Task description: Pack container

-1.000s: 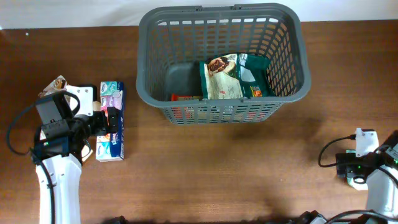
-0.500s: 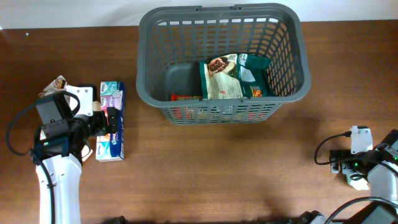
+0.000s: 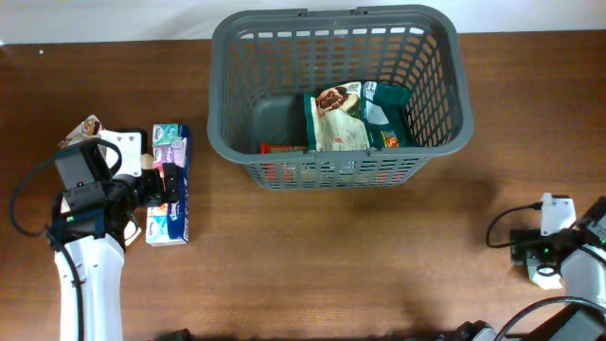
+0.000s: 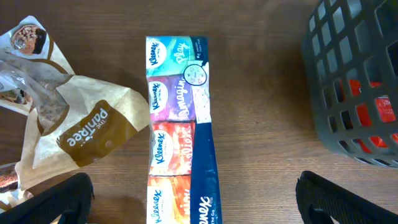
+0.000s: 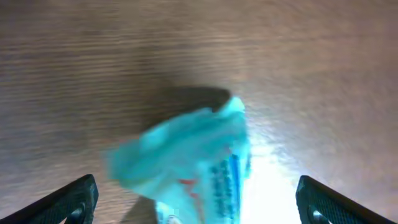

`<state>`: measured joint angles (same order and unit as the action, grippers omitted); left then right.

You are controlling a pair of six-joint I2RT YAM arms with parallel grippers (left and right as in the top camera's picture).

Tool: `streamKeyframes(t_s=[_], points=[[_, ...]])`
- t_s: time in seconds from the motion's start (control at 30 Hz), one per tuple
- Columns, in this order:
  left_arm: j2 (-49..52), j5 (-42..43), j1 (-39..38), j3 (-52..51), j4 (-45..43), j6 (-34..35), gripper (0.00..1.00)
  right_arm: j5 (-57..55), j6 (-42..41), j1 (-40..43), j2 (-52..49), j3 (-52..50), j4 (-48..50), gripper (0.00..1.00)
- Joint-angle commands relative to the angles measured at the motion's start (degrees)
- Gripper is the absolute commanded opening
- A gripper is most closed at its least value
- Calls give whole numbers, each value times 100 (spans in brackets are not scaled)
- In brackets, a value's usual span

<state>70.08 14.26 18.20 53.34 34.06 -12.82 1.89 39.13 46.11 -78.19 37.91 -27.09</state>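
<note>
My left claw [image 4: 199,202] is wide open over the long tissue pack [image 4: 177,124]. The pack points straight ahead of me, so I have one finger on each side of its thin width. The big grey basket [image 3: 336,170] stands near it on my right, at the far middle of the table. My right claw [image 5: 199,199] is open too, well apart, over a blurry blue-green packet [image 5: 193,155].
</note>
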Motion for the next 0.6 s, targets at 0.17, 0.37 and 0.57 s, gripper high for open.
streamKeyframes(t_s=[0.17, 0.37, 0.57], points=[[20, -61, 35, 0, 0, 50, 99, -85, -546, 382, -179, -114, 225, 97], [20, -59, 35, 0, 2, 52, 99, -85, -535, 385, -472, -118, 398, 61], [20, -59, 35, 0, 2, 52, 99, 109, -535, 380, -669, -118, 553, 65]])
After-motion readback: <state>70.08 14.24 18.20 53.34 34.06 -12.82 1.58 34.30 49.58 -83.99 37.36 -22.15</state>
